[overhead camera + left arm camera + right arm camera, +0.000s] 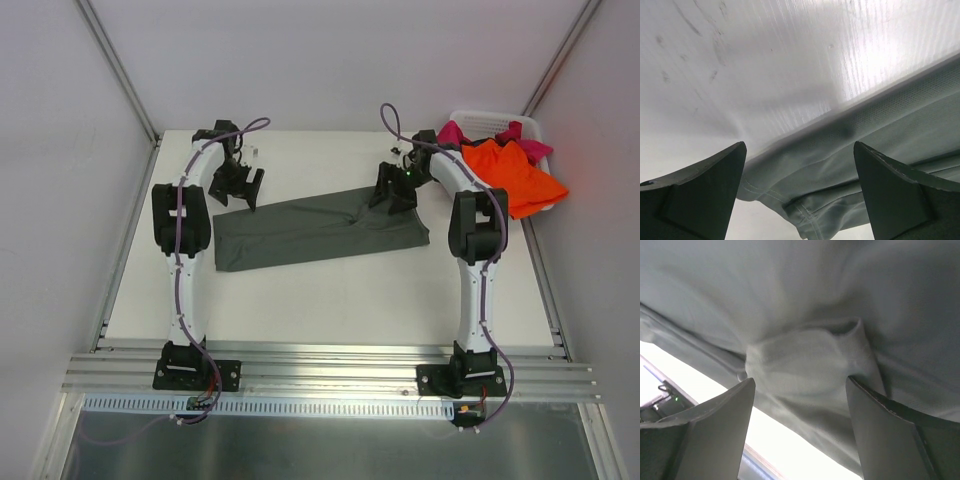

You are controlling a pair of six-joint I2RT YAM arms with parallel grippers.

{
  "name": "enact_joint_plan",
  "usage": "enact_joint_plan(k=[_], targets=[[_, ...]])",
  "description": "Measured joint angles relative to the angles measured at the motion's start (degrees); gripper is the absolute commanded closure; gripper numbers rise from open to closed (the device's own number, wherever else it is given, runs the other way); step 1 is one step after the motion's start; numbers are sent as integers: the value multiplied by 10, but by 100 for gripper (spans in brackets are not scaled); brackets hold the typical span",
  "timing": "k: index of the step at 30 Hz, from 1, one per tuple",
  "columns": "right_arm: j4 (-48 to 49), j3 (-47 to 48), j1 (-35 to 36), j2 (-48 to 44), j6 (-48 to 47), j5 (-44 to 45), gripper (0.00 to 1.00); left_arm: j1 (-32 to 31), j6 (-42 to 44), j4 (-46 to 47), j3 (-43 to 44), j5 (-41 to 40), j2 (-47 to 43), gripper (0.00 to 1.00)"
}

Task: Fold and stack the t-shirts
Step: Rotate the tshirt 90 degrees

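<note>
A dark grey-olive t-shirt (320, 230) lies on the table as a long folded strip. My left gripper (248, 192) hovers at its far left corner. In the left wrist view the left gripper (799, 146) is open, and the shirt's stitched hem corner (805, 210) lies below between the fingers. My right gripper (392, 198) is down on the shirt's far edge near its right end. There the right gripper (800, 381) is also open, straddling a raised bunch of grey cloth (805, 362). An orange t-shirt (520, 175) and a magenta-pink t-shirt (455, 132) spill from the basket.
A white plastic laundry basket (485, 119) sits at the back right corner, beside the right arm. White walls with metal rails close in the table (330, 300) on the left, back and right. An aluminium rail carrying both arm bases runs along the near edge.
</note>
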Motion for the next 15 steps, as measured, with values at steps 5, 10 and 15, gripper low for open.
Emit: enact_joint_plan(k=[5,10,15], targets=[[2,70,0,37,3,2,22,6,7,8,-63,5,-19,11],[12,136,0,85,30,-7,22,8,11,0,-130,7,-54,12],[30,186,0,116,55,-12,22,11,12,0,-178,8,-81,12]])
